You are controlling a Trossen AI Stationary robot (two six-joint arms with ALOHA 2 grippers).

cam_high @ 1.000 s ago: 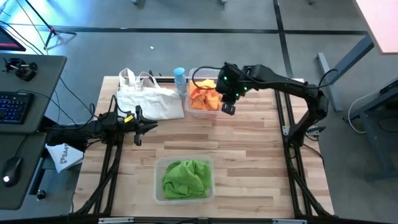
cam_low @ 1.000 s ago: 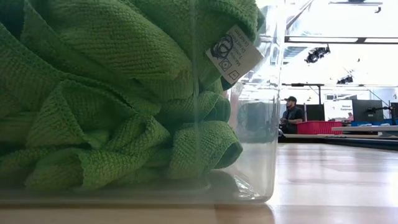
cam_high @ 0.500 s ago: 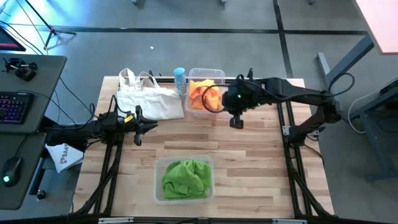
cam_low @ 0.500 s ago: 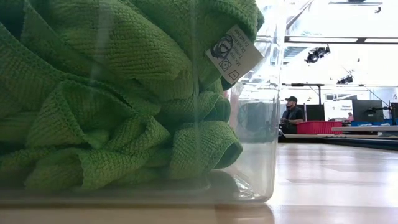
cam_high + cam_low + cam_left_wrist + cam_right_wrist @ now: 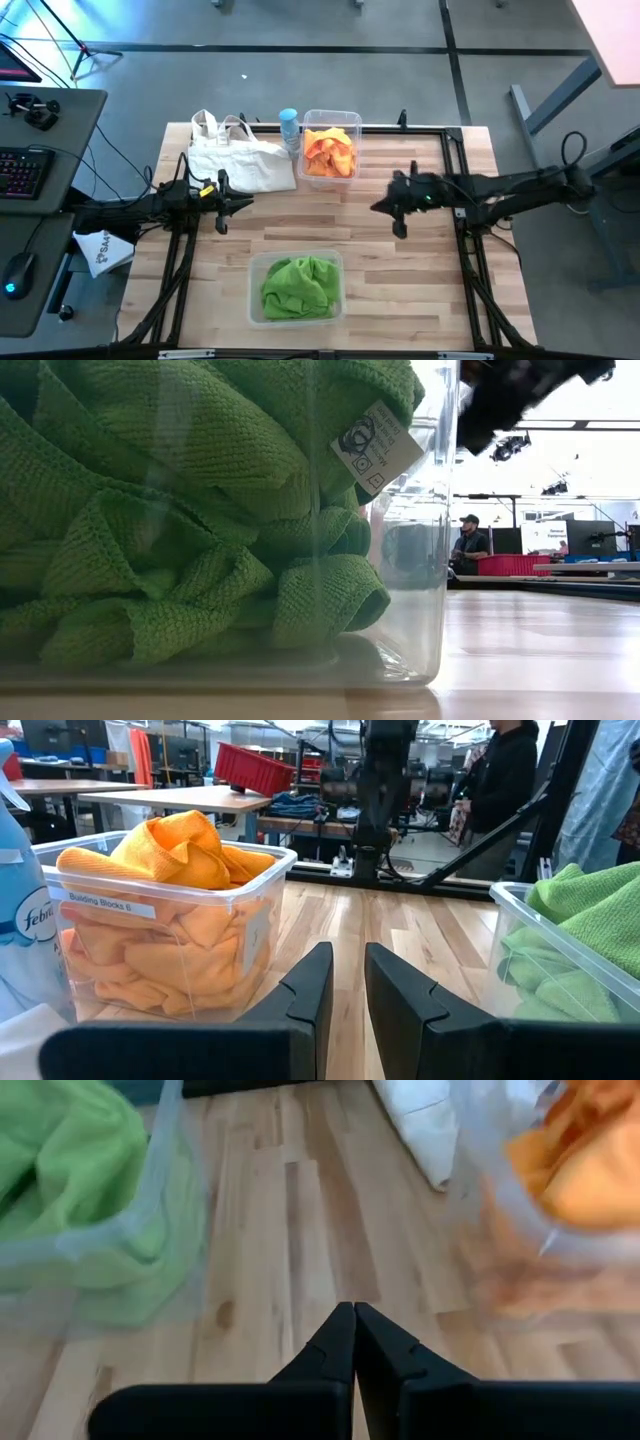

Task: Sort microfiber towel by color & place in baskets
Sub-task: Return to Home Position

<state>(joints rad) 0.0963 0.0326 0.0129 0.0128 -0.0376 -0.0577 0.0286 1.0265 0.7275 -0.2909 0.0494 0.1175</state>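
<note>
Orange microfiber towels (image 5: 329, 152) lie heaped in a clear basket (image 5: 352, 120) at the table's far side, also in the left wrist view (image 5: 170, 860). Green towels (image 5: 298, 284) fill a second clear basket (image 5: 256, 300) at the near edge; the low view shows them (image 5: 180, 510) pressed against the basket's wall (image 5: 425, 570). My right gripper (image 5: 378, 208) hangs shut over bare wood to the right of and between the two baskets, holding nothing (image 5: 353, 1330). At the table's left edge my left gripper (image 5: 245, 203) stays level, its fingers a narrow gap apart with nothing in it (image 5: 348, 990).
A white canvas tote bag (image 5: 238, 160) lies at the far left, with a blue spray bottle (image 5: 288, 127) between it and the orange basket. Bare wood (image 5: 400, 280) stretches across the table's middle and right. A person (image 5: 467, 546) sits far behind the table.
My right gripper has drawn back from over the orange basket toward the table's right and near edges, sinking and levelling out. It now shows at the top of the low view. The towels and baskets have kept their places.
</note>
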